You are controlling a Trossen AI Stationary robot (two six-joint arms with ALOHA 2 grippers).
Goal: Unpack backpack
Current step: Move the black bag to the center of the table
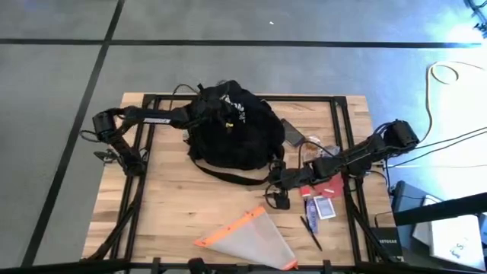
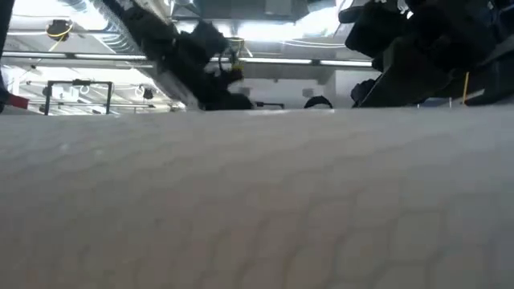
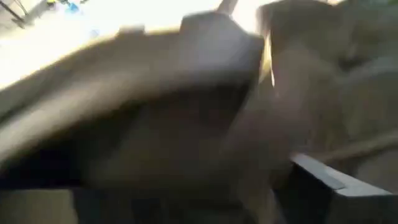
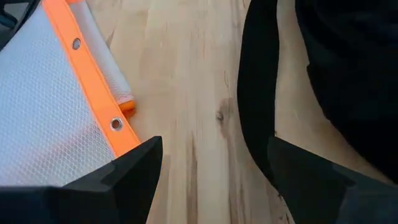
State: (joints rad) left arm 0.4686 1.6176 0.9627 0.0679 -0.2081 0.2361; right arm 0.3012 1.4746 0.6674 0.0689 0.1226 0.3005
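Note:
The black backpack [image 1: 228, 125] lies on the far middle of the wooden table. One black strap [image 1: 228, 176] trails from it toward the near side. My left gripper [image 1: 190, 116] reaches in from the left to the backpack's left top, and its wrist view is heavily blurred. My right gripper [image 4: 211, 174] hovers open low over the table just near-right of the backpack [image 1: 275, 194]. The strap [image 4: 255, 93] runs along the wood right beside one of its fingers [image 4: 305, 171]. I cannot tell whether that finger touches it.
A translucent pouch with orange trim [image 1: 247, 240] lies at the near edge and fills the low view [image 2: 257, 201]. A red item [image 1: 331, 186], small cards [image 1: 323, 207], a pen [image 1: 310, 232] and a dark flat device [image 1: 293, 131] lie right of the backpack.

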